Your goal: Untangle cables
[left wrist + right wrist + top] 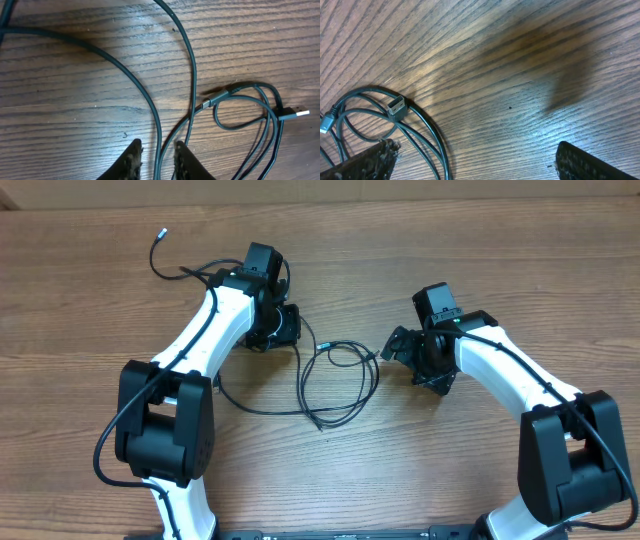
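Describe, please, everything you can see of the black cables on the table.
The cables are thin, black, rubbery-looking cords lying slack in loose, overlapping loops on the wooden table. One flat, silver-tipped plug rests beside a tighter loop; another end lies beyond the left arm. One strand runs between the fingers of the left gripper, with gaps either side, so it seems unpinched.

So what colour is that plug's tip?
Silvery plug tip, black cables; left wrist view shows it best.
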Tool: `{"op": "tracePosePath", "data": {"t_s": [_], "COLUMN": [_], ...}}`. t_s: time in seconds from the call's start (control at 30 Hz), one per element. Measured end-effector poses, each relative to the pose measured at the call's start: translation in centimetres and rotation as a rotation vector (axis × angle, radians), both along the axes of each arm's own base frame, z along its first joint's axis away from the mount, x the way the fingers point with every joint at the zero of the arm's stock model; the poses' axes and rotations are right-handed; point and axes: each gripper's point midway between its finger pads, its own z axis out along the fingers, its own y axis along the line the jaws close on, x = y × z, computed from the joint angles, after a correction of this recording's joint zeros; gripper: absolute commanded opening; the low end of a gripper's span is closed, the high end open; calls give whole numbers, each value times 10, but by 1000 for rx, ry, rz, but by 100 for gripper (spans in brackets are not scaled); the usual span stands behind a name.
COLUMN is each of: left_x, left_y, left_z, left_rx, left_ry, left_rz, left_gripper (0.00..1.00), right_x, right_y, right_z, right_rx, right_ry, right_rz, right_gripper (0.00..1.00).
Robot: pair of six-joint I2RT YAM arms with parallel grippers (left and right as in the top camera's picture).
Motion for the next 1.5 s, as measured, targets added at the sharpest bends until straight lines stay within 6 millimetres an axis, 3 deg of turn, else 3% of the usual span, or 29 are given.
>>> {"op": "tracePosePath", "data": {"t_s": [0.17,0.57,0.77,0.8,0.93,1.03,1.23,1.3,1.5], "left_x": [0,0,-1,-1,-1,-1,0,0,2], "left_y": [0,-1,-1,-1,-1,-1,-1,-1,-2], "left_z": [0,0,0,0,0,0,0,0,1], "left_rx": [-1,-6,-5,-5,-5,-5,-6,-6,-8], "left_ry": [0,2,6,6,7,6,0,0,-7], "left_rz": [0,-1,-1,-1,-1,-2,-2,-2,-3], "left_gripper": [33,32,23,13,19,13,13,4,4], "right_x": [0,0,0,0,0,0,0,0,0], "right_y": [0,0,0,0,0,0,0,0,0], "right_z": [0,0,0,0,0,0,0,0,0], "right_rx": [0,-1,0,0,0,0,0,0,0], "right_ry": [0,0,0,0,0,0,0,0,0], "right_rz": [0,1,0,1,1,0,0,0,0], "right_gripper": [100,100,100,100,100,100,100,100,100]}}
